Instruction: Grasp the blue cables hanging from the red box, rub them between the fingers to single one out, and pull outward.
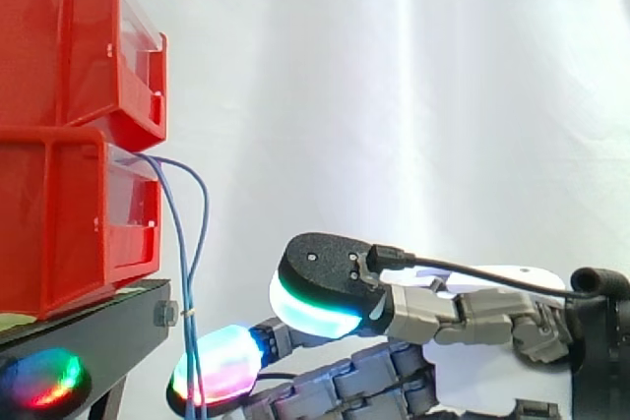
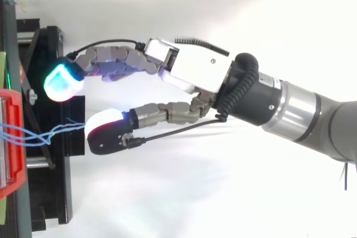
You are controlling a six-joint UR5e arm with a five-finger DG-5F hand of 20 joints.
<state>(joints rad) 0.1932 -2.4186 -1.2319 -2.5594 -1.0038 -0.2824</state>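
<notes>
Hand [image 2: 195,73] extended from right, spread wide: fingers near straight, thumb [image 2: 109,129] held well apart from upper fingertip [image 2: 62,80], nothing gripped. Red box [image 1: 59,223], lower of two stacked, set on black stand [image 1: 98,327]. Blue cables [image 1: 187,314] hung from box front, trailed down past stand edge; in top view strands lined up with thumb tip, but side view shows a clear gap. Step judged: approach, grasp not yet made. Next called for: fingers brought onto strands, thumb closed against them, pinch kept light so rubbing can be done.
</notes>
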